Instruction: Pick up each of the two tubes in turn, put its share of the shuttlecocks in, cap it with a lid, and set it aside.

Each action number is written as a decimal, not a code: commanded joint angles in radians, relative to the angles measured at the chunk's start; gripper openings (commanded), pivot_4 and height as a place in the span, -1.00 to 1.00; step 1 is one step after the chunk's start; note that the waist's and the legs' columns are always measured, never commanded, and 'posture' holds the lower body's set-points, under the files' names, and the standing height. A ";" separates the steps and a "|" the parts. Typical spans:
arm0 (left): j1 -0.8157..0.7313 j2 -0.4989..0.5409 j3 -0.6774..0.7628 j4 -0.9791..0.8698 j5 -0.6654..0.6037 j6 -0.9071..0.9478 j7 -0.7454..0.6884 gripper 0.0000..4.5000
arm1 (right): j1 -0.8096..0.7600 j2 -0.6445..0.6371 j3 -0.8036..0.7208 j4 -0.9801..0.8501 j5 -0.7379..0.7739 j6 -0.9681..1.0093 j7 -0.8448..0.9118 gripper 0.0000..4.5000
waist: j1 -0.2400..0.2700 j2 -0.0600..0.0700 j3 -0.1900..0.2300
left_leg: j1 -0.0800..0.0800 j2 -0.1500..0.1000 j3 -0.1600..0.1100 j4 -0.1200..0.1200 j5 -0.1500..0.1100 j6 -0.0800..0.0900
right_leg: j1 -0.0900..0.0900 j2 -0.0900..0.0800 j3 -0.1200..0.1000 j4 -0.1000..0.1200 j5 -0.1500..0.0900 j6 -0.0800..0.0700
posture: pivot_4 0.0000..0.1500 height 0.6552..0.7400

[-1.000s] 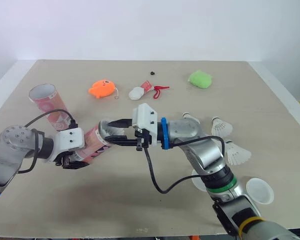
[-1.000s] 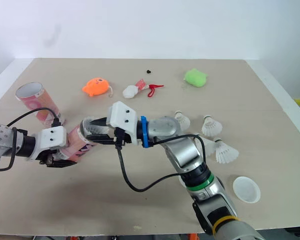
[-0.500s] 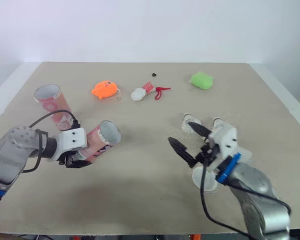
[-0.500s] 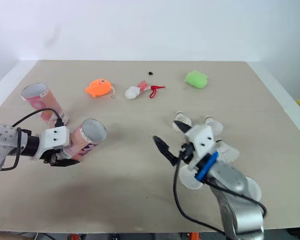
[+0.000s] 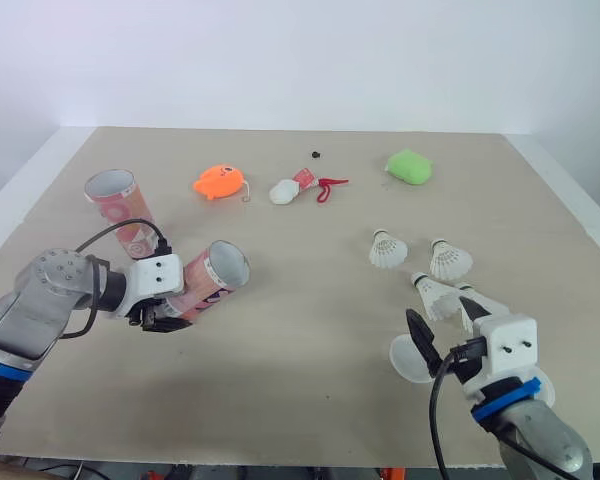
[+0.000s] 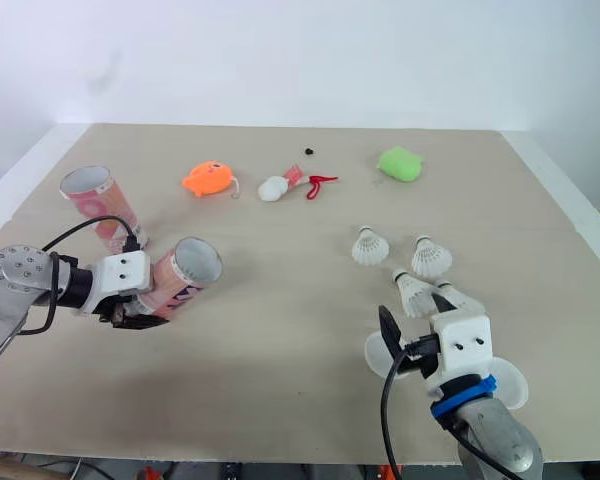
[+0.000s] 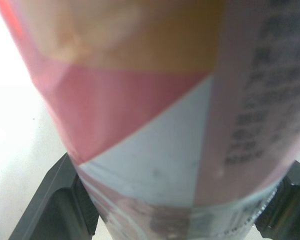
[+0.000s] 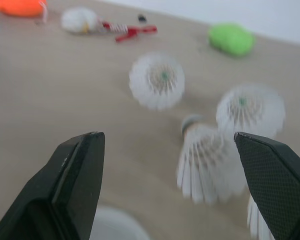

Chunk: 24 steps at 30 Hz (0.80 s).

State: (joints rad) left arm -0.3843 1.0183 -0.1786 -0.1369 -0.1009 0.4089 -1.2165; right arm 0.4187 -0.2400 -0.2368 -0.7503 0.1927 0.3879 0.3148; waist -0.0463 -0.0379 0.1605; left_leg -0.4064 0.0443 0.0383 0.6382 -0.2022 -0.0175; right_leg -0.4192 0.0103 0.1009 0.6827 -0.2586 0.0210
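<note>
My left gripper (image 5: 168, 310) is shut on the lower end of a pink tube (image 5: 210, 281), held tilted with its open mouth facing up and to the right; in the left wrist view the tube (image 7: 155, 125) sits between the fingers (image 7: 55, 200). A second pink tube (image 5: 120, 208) stands upright at the left. Several white shuttlecocks (image 5: 385, 250) (image 5: 448, 260) (image 5: 435, 295) lie at the right. My right gripper (image 5: 440, 312) hovers open and holds nothing just in front of them, above a white lid (image 5: 410, 362). A second lid (image 6: 510, 385) lies beside it.
At the back of the table lie an orange fish toy (image 5: 218, 183), a white and red toy (image 5: 298, 187), a green soft toy (image 5: 410, 166) and a small black piece (image 5: 316, 155). The table's front edge runs close under my right arm.
My right gripper has left the held tube's mouth and swung back right and toward the front, to the shuttlecocks and lids. The left gripper still holds the tube. The camera shifted slightly.
</note>
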 commanded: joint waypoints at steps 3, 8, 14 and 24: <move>0.011 -0.014 -0.015 -0.004 0.010 -0.006 -0.008 0.50 | -0.077 0.018 -0.005 0.044 0.041 0.064 -0.047 0.97 | 0.001 0.001 -0.001 | 0.000 0.000 0.000 0.000 0.000 0.000 | 0.000 0.000 0.000 0.000 0.000 0.000 | 1.00 1.00; 0.023 -0.013 -0.005 -0.016 0.008 0.001 -0.004 0.50 | -0.155 0.017 -0.009 0.110 0.062 0.094 -0.063 0.97 | 0.000 0.002 -0.002 | 0.000 -0.001 0.000 0.000 0.000 0.000 | 0.000 0.000 0.000 -0.001 0.000 0.001 | 1.00 1.00; 0.040 -0.008 0.013 -0.036 0.001 0.015 0.001 0.50 | -0.249 0.037 0.004 0.178 0.097 0.133 -0.086 0.14 | -0.001 0.003 -0.002 | 0.000 0.000 -0.001 -0.001 0.000 0.000 | 0.000 0.001 0.000 -0.001 -0.001 0.000 | 1.00 1.00; 0.065 -0.003 0.036 -0.071 -0.005 0.041 0.010 0.50 | -0.367 0.052 -0.005 0.282 0.119 0.156 -0.113 -0.98 | -0.001 0.003 -0.002 | -0.001 -0.001 0.000 -0.002 -0.001 0.000 | 0.000 0.001 0.000 -0.001 -0.002 0.002 | 1.00 1.00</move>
State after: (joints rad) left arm -0.3360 1.0106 -0.1382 -0.1873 -0.0992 0.4426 -1.2043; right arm 0.0623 -0.1856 -0.2305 -0.4648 0.2919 0.5469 0.2091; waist -0.0473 -0.0351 0.1583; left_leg -0.4071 0.0437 0.0380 0.6365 -0.2034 -0.0172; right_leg -0.4191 0.0110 0.1013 0.6817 -0.2601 0.0231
